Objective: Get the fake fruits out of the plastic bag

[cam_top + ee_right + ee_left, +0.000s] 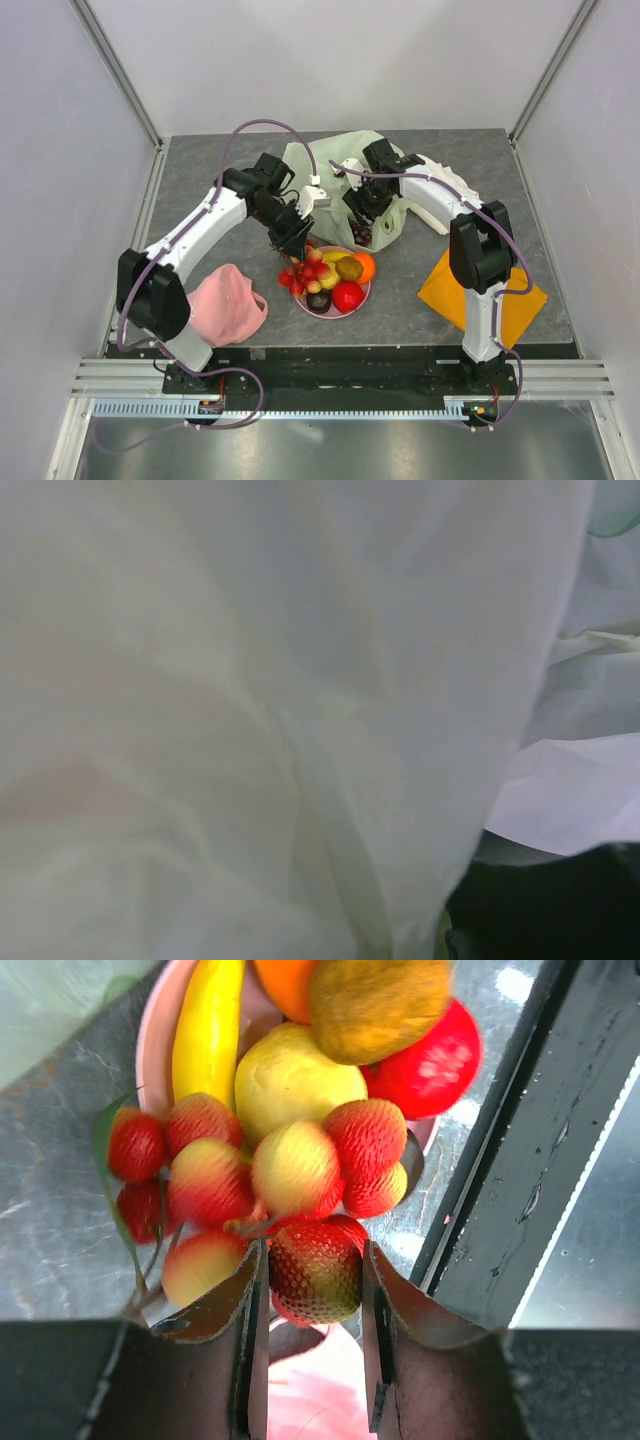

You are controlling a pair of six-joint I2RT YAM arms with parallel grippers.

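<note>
Top and wrist views, read left to right. The left arm (200, 225) rises from its base at the near left corner, bends at the elbow and reaches inward and down toward the centre of the grey tabletop (200, 170). The left jaws point at the far-left rim of the pink plate (303, 304). In the left wrist view their two fingers (250, 1340) press on either side of one berry of the berry cluster (290, 1175), pinching it. The rest of the cluster lies across the plate rim, with its leaf over the tabletop. A pink cloth (228, 305) lies crumpled beside the left arm, just left of the plate. The plate holds, out of the bag, a banana (205, 1025), a yellow round fruit (290, 1080), a brown fruit (375, 1005), an orange (285, 980), a red apple (435, 1055) and a dark plum (319, 300). Behind the plate the plastic bag (335, 160) lies rumpled. A dark grape bunch (360, 233) shows at its near edge; whether it sits inside or at the mouth cannot be told. The right arm (470, 240) arches up from its base and curves inward, its right jaws lowered into the bag above the grapes. The right wrist view shows only pale bag film, so their state cannot be told. An orange cloth (520, 300) lies flat beneath the right arm.
</note>
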